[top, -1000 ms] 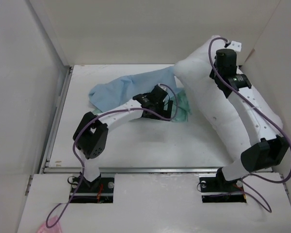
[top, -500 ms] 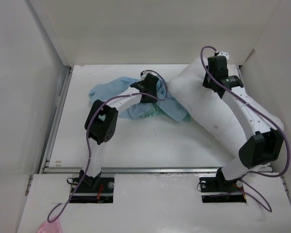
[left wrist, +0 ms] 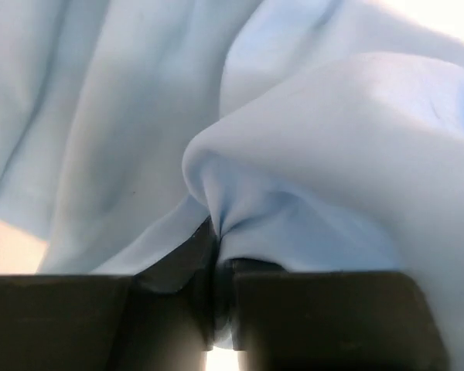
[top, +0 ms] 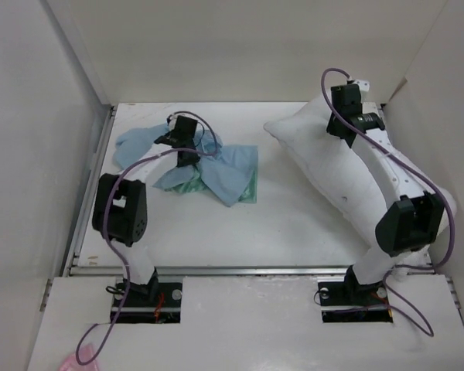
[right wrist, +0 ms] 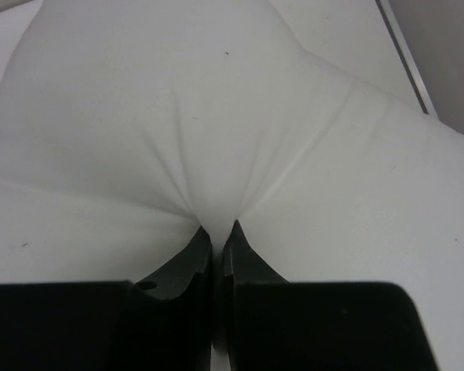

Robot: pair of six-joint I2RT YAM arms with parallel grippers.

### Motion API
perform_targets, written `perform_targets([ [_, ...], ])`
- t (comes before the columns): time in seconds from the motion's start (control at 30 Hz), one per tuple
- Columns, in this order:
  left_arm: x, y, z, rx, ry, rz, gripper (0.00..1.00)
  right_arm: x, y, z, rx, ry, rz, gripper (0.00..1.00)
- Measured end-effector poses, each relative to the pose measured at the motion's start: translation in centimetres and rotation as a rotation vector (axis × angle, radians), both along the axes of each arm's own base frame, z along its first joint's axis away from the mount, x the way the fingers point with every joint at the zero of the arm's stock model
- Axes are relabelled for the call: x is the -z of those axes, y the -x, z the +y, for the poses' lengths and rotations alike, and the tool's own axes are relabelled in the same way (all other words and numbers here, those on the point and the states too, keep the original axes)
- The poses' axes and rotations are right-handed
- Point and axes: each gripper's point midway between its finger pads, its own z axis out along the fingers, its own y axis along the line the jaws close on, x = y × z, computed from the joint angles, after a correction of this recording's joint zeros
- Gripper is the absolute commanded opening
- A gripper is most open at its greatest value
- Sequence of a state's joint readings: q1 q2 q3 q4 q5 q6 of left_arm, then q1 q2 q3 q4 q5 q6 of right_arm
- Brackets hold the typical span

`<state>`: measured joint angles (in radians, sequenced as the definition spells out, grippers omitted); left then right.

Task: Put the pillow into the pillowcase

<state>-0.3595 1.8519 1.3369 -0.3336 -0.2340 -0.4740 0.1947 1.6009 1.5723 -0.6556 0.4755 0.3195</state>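
Pillow and pillowcase, lying apart on the desk, each pinched by one end effector.
Pillow (top: 317, 158): white and plump, diagonal across the right half of the desk (top: 294, 232), from far centre to the near right edge; right end effector (right wrist: 216, 236) clamped on a gathered fold at its far end. Pillowcase (top: 232, 170): crumpled at far left, pale blue face up, teal-green showing along its near edge, slightly apart from the pillow; left end effector (left wrist: 215, 236) closed tight on a raised blue fold.
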Motion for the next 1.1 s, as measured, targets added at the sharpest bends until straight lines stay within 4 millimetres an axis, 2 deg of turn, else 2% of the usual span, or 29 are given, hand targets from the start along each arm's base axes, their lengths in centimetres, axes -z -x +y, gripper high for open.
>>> perform_targets([
  [0.03, -1.5, 0.1, 1.2, -0.011, 0.006, -0.025, 0.57, 0.4, -0.6, -0.1, 0.012, 0.007, 0.01, 0.11],
  [0.07, -3.0, 0.1, 1.7, -0.015, 0.022, -0.055, 1.0, 1.1, -1.3, 0.0, 0.017, 0.009, 0.024, 0.33],
  [0.17, -7.6, 0.5, 1.0, 0.018, 0.084, -0.152, 1.0, 3.2, -2.4, 0.6, -0.002, -0.001, 0.066, 0.67],
  [0.2, -8.8, 1.0, 0.7, 0.031, 0.099, -0.175, 1.0, 3.6, -2.4, 0.9, -0.02, -0.005, 0.077, 0.91],
  [0.27, -11.2, 1.9, 0.7, 0.039, 0.113, -0.214, 1.0, 3.4, -2.0, 1.6, -0.062, 0.001, 0.077, 0.99],
  [0.33, -13.4, 2.9, 2.2, -0.003, 0.116, -0.25, 1.0, 2.2, -0.9, 3.0, -0.12, -0.003, 0.052, 1.0],
  [0.4, -15.3, 3.6, 5.8, -0.116, 0.101, -0.289, 1.0, 0.2, 0.3, 5.7, -0.205, -0.022, 0.006, 1.0],
  [0.5, -16.4, 4.5, 12.7, -0.344, 0.085, -0.324, 1.0, -3.1, 2.5, 12.1, -0.392, -0.084, -0.084, 1.0],
  [0.57, -14.8, 5.6, 16.9, -0.491, 0.088, -0.301, 1.0, -3.4, 4.4, 17.1, -0.542, -0.149, -0.099, 0.95],
  [0.63, -10.7, 7.1, 19.5, -0.596, 0.11, -0.231, 1.0, -1.8, 6.0, 21.4, -0.663, -0.206, -0.06, 0.94],
  [0.7, -5.1, 9.7, 20.3, -0.667, 0.14, -0.097, 1.0, 1.6, 6.9, 24.1, -0.728, -0.249, 0.031, 0.92],
  [0.77, -0.3, 12.4, 20.2, -0.719, 0.192, 0.031, 1.0, 5.8, 7.3, 25.8, -0.749, -0.285, 0.137, 0.92],
  [0.83, 2.5, 14.2, 19.6, -0.749, 0.249, 0.102, 1.0, 10.0, 7.5, 26.7, -0.747, -0.313, 0.243, 0.9],
  [0.9, 3.3, 14.2, 18.8, -0.743, 0.302, 0.108, 1.0, 13.4, 8.0, 27.1, -0.726, -0.33, 0.331, 0.89],
  [0.97, 2.9, 12.9, 18.6, -0.729, 0.335, 0.062, 1.0, 15.4, 8.3, 27.1, -0.7, -0.338, 0.381, 0.89],
  [1.1, 2.7, 10.6, 18.8, -0.715, 0.357, -0.001, 1.0, 16.5, 8.1, 27.5, -0.677, -0.368, 0.397, 0.87],
])
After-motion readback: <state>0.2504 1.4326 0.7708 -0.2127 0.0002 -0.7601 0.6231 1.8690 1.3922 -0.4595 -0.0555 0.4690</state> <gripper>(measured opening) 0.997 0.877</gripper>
